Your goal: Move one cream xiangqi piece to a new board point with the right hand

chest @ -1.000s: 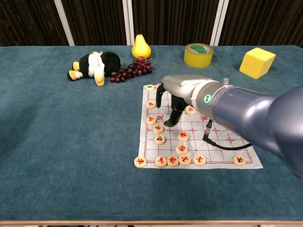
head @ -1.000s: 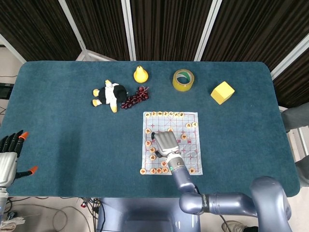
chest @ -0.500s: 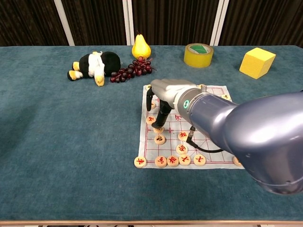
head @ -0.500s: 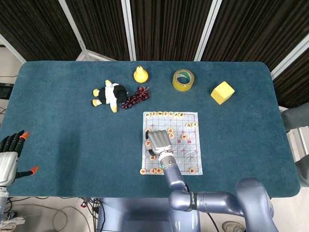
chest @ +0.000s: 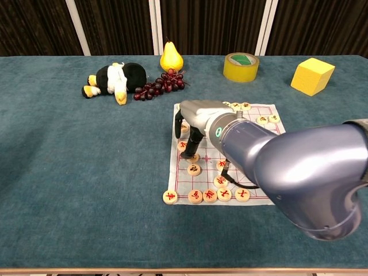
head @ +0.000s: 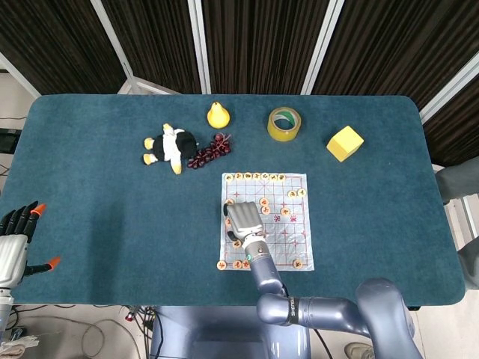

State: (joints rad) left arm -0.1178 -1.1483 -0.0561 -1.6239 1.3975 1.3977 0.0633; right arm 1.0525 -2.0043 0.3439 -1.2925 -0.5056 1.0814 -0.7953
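Observation:
The xiangqi board sheet point(head: 290, 238) point(chest: 270, 168) lies on the blue table, with cream pieces along its near row point(chest: 210, 195), its left columns and its far row point(chest: 246, 106). My right hand point(head: 242, 218) point(chest: 194, 119) hovers over the board's left side, palm down. Its dark fingertips point(chest: 190, 148) reach down onto a cream piece point(chest: 193, 157), just right of another piece point(chest: 184, 145). The hand hides whether that piece is pinched. My left hand point(head: 18, 238) rests off the table's near left corner, fingers spread and empty.
Behind the board stand a yellow pear point(head: 218, 114) point(chest: 171, 56), a yellow tape roll point(head: 284, 123) point(chest: 241, 66) and a yellow block point(head: 345, 143) point(chest: 312, 76). A penguin plush point(head: 171, 146) point(chest: 115, 77) and dark grapes point(head: 212, 151) point(chest: 161, 86) lie to the far left.
My right hand has shifted left across the board, from near the middle columns to the left columns, its fingertips lowering onto a piece. The left hand has stayed still.

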